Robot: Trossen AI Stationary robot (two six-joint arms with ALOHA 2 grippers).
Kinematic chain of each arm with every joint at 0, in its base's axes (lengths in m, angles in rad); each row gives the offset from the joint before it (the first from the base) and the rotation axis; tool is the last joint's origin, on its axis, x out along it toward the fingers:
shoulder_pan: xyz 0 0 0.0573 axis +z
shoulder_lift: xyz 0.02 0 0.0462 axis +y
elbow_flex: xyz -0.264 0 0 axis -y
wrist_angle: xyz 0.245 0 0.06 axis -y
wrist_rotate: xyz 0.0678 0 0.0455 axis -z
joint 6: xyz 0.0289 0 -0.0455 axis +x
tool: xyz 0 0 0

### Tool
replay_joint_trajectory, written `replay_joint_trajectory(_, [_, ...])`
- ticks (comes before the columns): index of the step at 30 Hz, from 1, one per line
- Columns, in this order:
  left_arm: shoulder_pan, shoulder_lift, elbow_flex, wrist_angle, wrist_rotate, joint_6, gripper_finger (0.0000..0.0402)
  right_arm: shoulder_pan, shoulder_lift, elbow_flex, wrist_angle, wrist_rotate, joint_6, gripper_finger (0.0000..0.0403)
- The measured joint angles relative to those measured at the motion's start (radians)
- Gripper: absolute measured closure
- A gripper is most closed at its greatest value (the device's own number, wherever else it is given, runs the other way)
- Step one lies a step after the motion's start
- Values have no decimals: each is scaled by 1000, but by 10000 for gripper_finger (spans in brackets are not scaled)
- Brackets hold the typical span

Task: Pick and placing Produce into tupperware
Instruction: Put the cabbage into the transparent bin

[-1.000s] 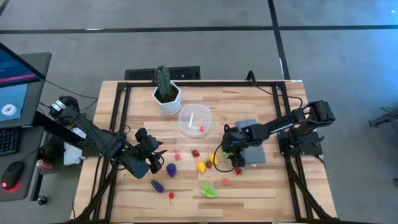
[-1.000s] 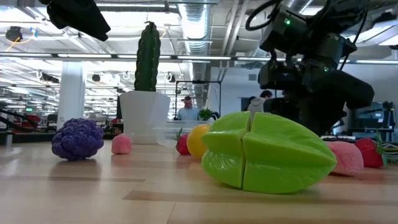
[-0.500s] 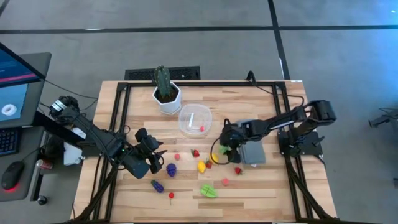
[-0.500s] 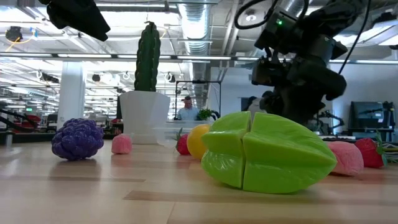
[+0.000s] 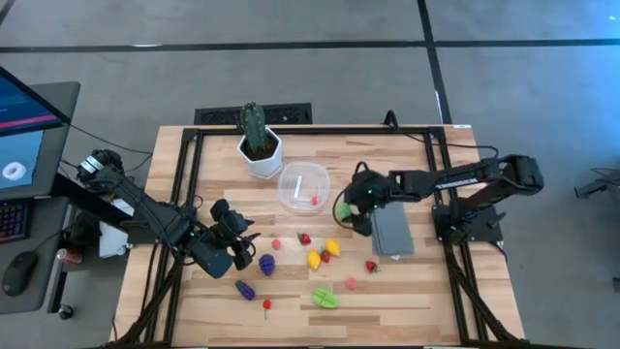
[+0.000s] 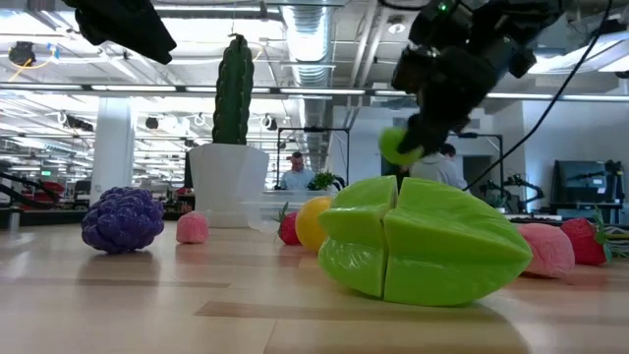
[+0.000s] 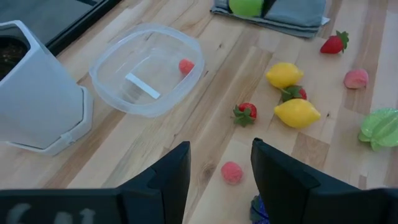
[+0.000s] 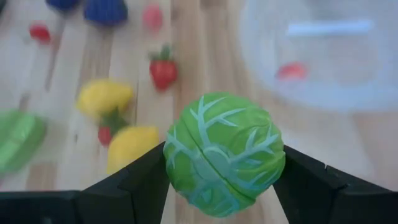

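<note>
My right gripper (image 5: 351, 209) is shut on a round green toy cabbage (image 8: 224, 152), which also shows in the low view as the cabbage (image 6: 401, 146), in the air just right of the clear round tupperware (image 5: 304, 186). One small red piece (image 7: 186, 65) lies inside the tupperware. The other produce lies on the wood nearer the front: two yellow lemons (image 5: 332, 247), strawberries (image 5: 304, 237), pink pieces (image 5: 351, 283), purple grapes (image 5: 266, 263) and a green starfruit (image 5: 325, 297). My left gripper (image 7: 221, 180) is open and hovers left of the grapes. My right gripper pinches the green cabbage between its two fingers (image 8: 134, 180), one on each opposite side of the ball (image 8: 177, 155). The fingers slant down at it from the table's right. The cabbage is lifted clear of the table.
A white hexagonal pot with a tall cactus (image 5: 260, 145) stands just beyond the tupperware on its left. A flat grey folded cloth (image 5: 391, 231) lies under the right arm. Black frame rails (image 5: 455, 262) run along both table sides. Bare wood lies along the near edge.
My right gripper has risen from beside the lemons and the grey cloth and moved toward the table's far edge, closing on the tupperware's right side. The green cabbage has gone up with it, lifted clear of the table.
</note>
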Motion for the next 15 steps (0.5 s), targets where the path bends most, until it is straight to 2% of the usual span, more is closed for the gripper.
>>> replay_joint_trajectory(7, [0,0,0,0,-20,0,242,-50,-20,0,171,1,6,127])
replay_joint_trajectory(12, [0,0,0,0,-20,8,242,-67,25,2,280,2,33,127])
replay_joint_trajectory(15, [0,0,0,0,-28,8,242,-67,70,31,279,2,33,127])
